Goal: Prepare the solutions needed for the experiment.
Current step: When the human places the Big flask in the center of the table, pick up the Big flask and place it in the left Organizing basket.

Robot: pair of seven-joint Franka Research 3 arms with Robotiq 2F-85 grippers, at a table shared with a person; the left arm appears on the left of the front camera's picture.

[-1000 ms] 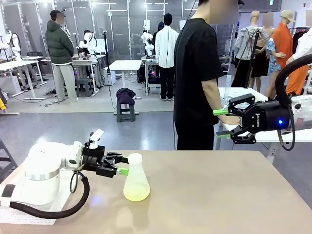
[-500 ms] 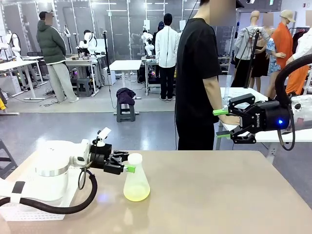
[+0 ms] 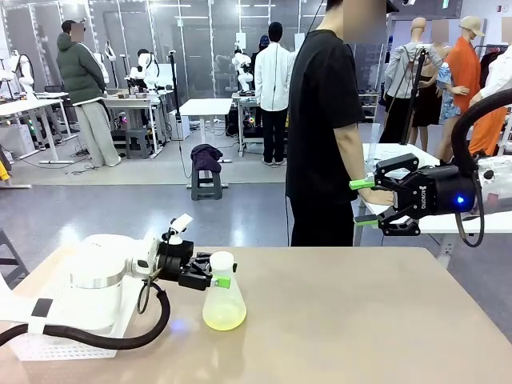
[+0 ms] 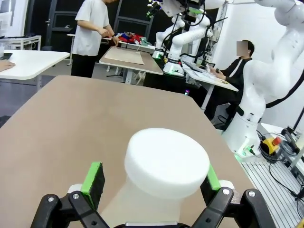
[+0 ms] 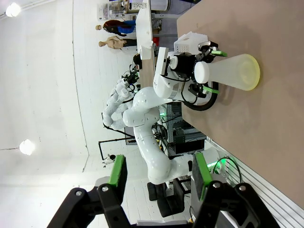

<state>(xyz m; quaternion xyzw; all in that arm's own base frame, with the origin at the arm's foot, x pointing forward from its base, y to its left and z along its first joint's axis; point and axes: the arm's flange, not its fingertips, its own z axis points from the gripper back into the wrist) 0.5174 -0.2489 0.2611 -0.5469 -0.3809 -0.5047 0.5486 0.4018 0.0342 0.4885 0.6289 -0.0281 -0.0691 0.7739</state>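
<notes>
On table left, frosted flask (image 3: 222, 298) holds the solutions (image 3: 223, 319); left gripper (image 3: 214, 272) straddles its neck, jaws spread. Right gripper (image 3: 366, 202) hangs aloft, jaws parted, empty.

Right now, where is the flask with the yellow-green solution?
In the front view the conical flask stands upright on the table, left of centre, its neck between the open fingers of the left gripper; the yellow-green solution pools at its base.
</notes>
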